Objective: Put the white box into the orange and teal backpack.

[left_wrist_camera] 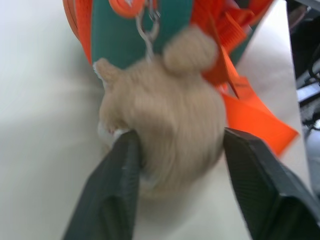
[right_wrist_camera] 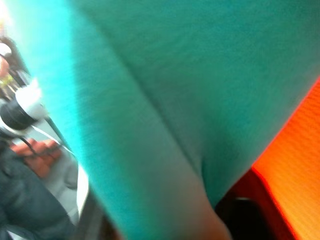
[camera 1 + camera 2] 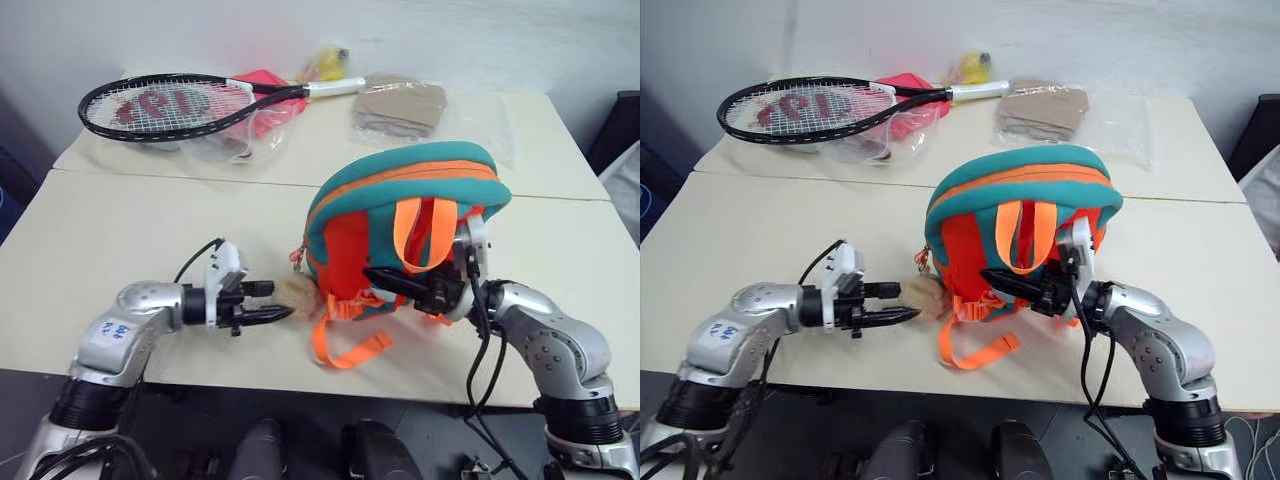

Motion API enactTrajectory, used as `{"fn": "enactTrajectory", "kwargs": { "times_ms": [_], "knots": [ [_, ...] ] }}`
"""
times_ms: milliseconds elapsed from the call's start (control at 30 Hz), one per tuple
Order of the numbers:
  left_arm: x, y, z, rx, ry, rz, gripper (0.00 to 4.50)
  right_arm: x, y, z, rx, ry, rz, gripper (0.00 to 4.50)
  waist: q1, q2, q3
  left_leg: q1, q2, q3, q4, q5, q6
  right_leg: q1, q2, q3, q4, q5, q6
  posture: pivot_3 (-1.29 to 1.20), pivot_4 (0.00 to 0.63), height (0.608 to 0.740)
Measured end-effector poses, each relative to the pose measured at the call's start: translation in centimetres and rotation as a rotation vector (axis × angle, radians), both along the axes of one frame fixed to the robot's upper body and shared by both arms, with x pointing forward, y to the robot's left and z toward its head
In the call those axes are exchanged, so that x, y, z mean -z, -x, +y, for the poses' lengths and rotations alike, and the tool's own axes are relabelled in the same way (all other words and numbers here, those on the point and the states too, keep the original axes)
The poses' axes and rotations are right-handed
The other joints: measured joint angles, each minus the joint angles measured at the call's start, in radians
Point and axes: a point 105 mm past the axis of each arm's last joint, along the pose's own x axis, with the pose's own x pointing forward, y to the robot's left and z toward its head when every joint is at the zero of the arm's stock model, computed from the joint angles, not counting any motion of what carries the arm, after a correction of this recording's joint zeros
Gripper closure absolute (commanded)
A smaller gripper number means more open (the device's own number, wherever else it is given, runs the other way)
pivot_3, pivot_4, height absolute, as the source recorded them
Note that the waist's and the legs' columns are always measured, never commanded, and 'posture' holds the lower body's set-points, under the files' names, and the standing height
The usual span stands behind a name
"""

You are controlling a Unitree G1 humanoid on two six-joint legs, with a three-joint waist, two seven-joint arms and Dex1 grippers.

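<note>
Orange and teal, the backpack (image 3: 400,215) stands upright near the front edge of the pale table (image 3: 120,250), its teal top rounded over and its orange webbing (image 3: 350,345) trailing loose on the tabletop toward the robot. A tan plush toy (image 1: 165,130) hangs from a small metal chain on the side of the bag facing the robot's left and rests on the table.

The left gripper (image 3: 268,302) lies low and about level, pointing at the toy — in the left wrist view its two black fingers (image 1: 107,195) stand apart on either side of the plush, one pressed against the fur, the other just clear of it, so the jaws are open around the toy rather than clamped on it.

The right gripper (image 3: 385,280) reaches in from the other side, against the orange front of the bag among the straps; its jaws are slightly open (teal fabric sits right against the wrist camera).

The white box cannot be made out in any view.

At the far side of the table lie a tennis racket (image 3: 170,105), a red item in clear plastic (image 3: 262,120) beneath it, and a beige packet (image 3: 400,105).
</note>
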Motion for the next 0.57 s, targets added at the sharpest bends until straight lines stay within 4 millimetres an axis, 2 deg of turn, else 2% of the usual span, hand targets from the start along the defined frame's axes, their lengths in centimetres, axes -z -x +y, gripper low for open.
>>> {"fn": "enactTrajectory", "kwargs": {
  "times_ms": [100,167,200,267,367,400,467,567],
  "knots": [
    [-0.7,1.0,3.6,-0.059,-0.047,-0.024,0.00,1.2,0.5,-3.6,0.077,0.146,-0.052,0.78,0.001,0.000,0.000,0.000,0.000,0.000,-0.001,0.000,0.000,0.000,0.000,0.000,-0.002,0.000,0.000,0.00,0.150,0.740],
    [-0.8,2.2,5.1,-0.060,-0.068,-0.042,0.00,1.8,0.8,-5.7,0.108,0.228,-0.094,0.06,0.001,0.000,0.000,0.000,0.000,0.000,0.000,-0.001,0.001,0.002,-0.001,0.000,-0.003,0.000,0.000,0.00,0.150,0.740],
    [-0.7,2.9,5.7,-0.054,-0.080,-0.048,0.00,2.1,0.7,-7.0,0.130,0.271,-0.115,0.06,0.000,0.001,0.000,0.000,-0.001,0.001,0.000,-0.001,0.002,0.002,-0.001,0.000,-0.004,0.000,0.000,0.00,0.150,0.740],
    [0.1,4.8,7.3,-0.069,-0.112,-0.060,0.00,2.8,0.3,-11.6,0.220,0.400,-0.158,0.06,-0.001,0.001,0.000,0.001,-0.001,0.002,0.000,-0.002,0.003,0.003,-0.002,0.000,-0.005,0.000,0.000,0.00,0.150,0.740],
    [1.1,5.6,9.4,-0.150,-0.211,-0.121,0.00,2.7,0.4,-16.9,0.328,0.501,-0.183,0.06,0.001,0.001,0.001,0.003,0.000,0.002,-0.001,-0.004,0.007,0.005,-0.001,0.000,-0.005,0.000,0.000,0.00,0.150,0.740],
    [1.2,5.2,10.3,-0.202,-0.259,-0.161,0.00,2.7,0.7,-18.0,0.320,0.527,-0.206,0.06,0.003,0.001,0.001,0.005,0.000,0.001,-0.001,-0.004,0.007,0.006,-0.001,-0.001,-0.005,0.000,0.000,0.00,0.150,0.740],
    [1.3,4.7,11.5,-0.272,-0.308,-0.197,0.00,3.0,1.0,-18.8,0.311,0.538,-0.227,0.06,0.003,0.001,0.001,0.008,0.000,0.001,-0.003,-0.004,0.006,0.009,0.000,-0.001,-0.005,0.000,-0.001,0.00,0.150,0.740],
    [1.2,4.5,11.9,-0.288,-0.316,-0.233,0.00,4.6,1.5,-19.7,0.280,0.580,-0.201,0.06,-0.002,0.002,0.001,0.017,0.000,0.001,-0.005,-0.006,0.006,0.019,-0.001,-0.001,-0.008,-0.001,-0.002,0.00,0.150,0.740]
  ]
}}
